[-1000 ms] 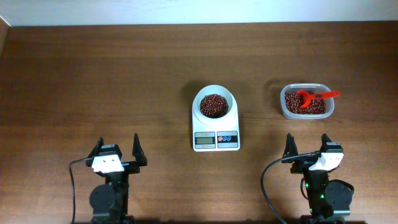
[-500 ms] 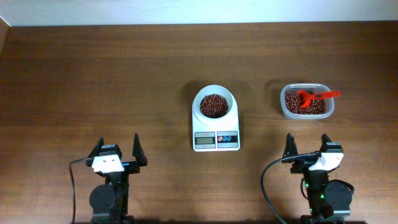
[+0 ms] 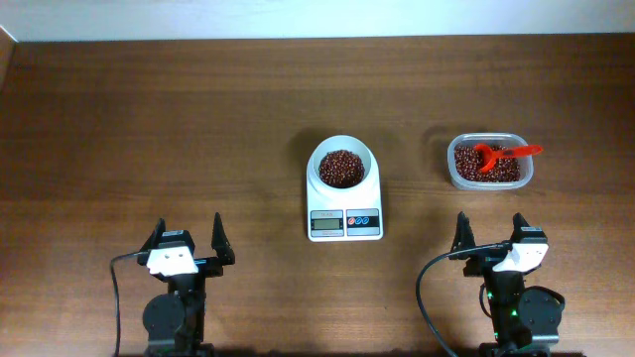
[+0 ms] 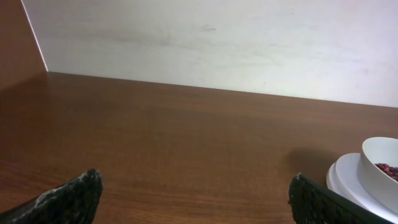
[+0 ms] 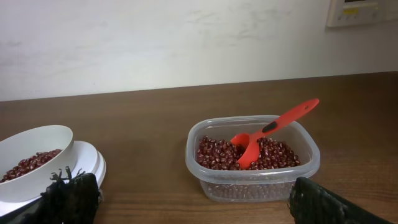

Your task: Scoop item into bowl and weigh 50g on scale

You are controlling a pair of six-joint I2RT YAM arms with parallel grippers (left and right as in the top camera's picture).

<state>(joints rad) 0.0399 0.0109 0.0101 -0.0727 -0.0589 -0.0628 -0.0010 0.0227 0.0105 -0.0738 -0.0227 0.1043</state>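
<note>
A white bowl (image 3: 343, 169) holding dark red-brown beans (image 3: 341, 167) sits on the white scale (image 3: 345, 222) at the table's middle. More beans (image 3: 486, 165) fill a clear plastic container (image 3: 488, 178) at the right, with a red scoop (image 3: 501, 155) resting in them. My left gripper (image 3: 189, 236) stands open near the front left, far from the scale, nothing between its fingers. My right gripper (image 3: 488, 230) stands open in front of the container. In the right wrist view the container (image 5: 252, 180), scoop (image 5: 273, 129) and bowl (image 5: 34, 158) show beyond the empty right gripper (image 5: 193, 198). The left wrist view has the bowl (image 4: 380, 168) at the right edge, past the open left gripper (image 4: 196, 198).
Brown wooden table (image 3: 159, 129) with a pale wall (image 3: 317, 15) along its far edge. Black cables (image 3: 427, 288) run beside both arm bases at the front.
</note>
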